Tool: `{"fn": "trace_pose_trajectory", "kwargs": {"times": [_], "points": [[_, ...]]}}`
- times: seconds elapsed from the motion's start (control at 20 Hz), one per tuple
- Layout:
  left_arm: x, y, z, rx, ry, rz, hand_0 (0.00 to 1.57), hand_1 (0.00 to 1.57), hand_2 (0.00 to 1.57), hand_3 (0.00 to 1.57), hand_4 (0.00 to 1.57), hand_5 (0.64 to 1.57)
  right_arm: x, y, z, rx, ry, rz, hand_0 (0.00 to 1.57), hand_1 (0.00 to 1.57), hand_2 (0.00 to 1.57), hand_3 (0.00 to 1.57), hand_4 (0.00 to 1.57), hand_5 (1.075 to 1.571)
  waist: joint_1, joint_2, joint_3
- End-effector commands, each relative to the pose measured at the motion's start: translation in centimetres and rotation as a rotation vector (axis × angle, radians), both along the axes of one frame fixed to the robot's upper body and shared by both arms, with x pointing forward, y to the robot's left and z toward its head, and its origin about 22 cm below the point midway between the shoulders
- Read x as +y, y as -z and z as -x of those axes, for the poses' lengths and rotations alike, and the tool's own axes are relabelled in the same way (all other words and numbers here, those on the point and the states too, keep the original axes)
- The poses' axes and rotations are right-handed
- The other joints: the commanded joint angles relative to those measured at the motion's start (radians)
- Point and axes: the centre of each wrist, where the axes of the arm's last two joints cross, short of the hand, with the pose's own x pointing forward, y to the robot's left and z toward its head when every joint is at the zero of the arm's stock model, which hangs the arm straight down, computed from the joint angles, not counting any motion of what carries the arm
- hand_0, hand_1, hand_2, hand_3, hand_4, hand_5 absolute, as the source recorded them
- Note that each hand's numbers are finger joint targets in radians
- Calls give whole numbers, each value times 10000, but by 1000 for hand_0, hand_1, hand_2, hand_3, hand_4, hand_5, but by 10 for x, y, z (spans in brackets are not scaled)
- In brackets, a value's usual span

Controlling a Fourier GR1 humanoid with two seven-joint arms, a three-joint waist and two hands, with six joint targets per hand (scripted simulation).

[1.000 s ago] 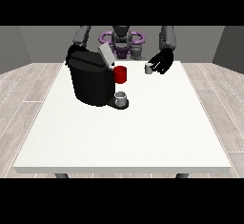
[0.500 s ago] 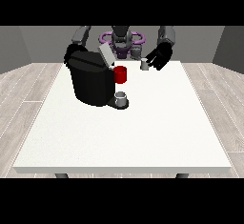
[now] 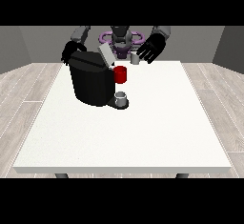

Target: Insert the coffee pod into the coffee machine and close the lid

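A black coffee machine [image 3: 91, 83] stands on the white table [image 3: 143, 132] at the left of centre. Its grey lid [image 3: 106, 55] is tilted up and open. A red part [image 3: 120, 74] sticks out at the machine's front, above a small grey cup [image 3: 121, 97] on the drip tray. The hand at the view's right [image 3: 153, 47] is raised above the table's far edge and holds a small grey coffee pod [image 3: 135, 59] at its fingertips. The pod is to the right of the lid and apart from it. The hand at the view's left [image 3: 70, 52] rests at the machine's back top corner.
The robot's torso [image 3: 121, 39] rises behind the table's far edge. The wide white tabletop stretches toward the camera, with wooden floor on both sides.
The hand at the view's right has lifted with the pod and moved left toward the machine's open lid. The other hand has shifted slightly left and the machine has stayed put.
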Motion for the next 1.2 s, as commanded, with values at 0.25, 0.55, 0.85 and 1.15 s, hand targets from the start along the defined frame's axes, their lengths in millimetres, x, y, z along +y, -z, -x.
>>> {"fn": "trace_pose_trajectory", "kwargs": {"times": [0.25, 0.55, 0.85, 1.15], "points": [[15, -31, -3, -761, -304, 96, 1278, 1278, 1332, 1265, 519, 1571, -5, -29, -3, -683, -19, 297, 0, 0, 0, 0, 541, 1571, -674, 687, -3], [-14, -44, -9, -985, 259, -70, 1277, 1277, 1303, 1236, 488, 1571, 9, -32, -12, -1119, 402, 133, 0, 0, 0, 0, 526, 1571, -307, 1006, 0], [-26, -38, -11, -448, 33, -251, 1305, 1305, 1326, 1229, 500, 1571, -6, -15, -6, -552, 466, 22, 0, 0, 0, 0, 514, 1571, -435, 823, 3], [-46, -41, -13, -483, 457, -493, 1251, 1251, 1294, 1208, 506, 1571, 3, -15, -8, -510, 599, -115, 0, 0, 0, 0, 512, 1571, -245, 834, 4]]}}
